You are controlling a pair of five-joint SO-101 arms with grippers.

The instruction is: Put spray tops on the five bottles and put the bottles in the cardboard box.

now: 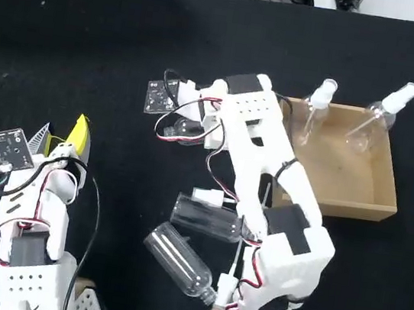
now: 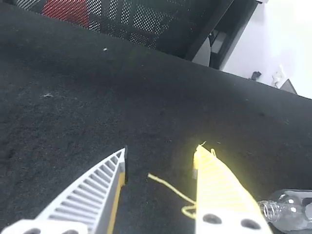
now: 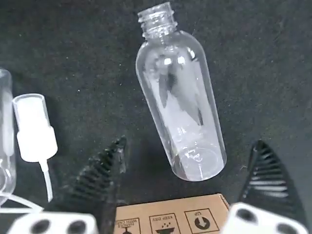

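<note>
Black table (image 1: 93,31), 2 capped bottles (image 1: 313,112) in box (image 1: 381,203). Left gripper (image 2: 161,151) open, holding nothing. Right gripper (image 3: 190,143) open above 1 lying bottle (image 3: 180,102).

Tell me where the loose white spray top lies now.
In the high view the spray top lies mid-table beside a lying bottle, left of the right arm.

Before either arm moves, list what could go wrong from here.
The uncapped bottle lies on its side ahead of the open right gripper. Being round, it may roll or slip when the gripper closes. The two capped bottles in the box lean on its far wall, so dropping another in could knock them over.
</note>
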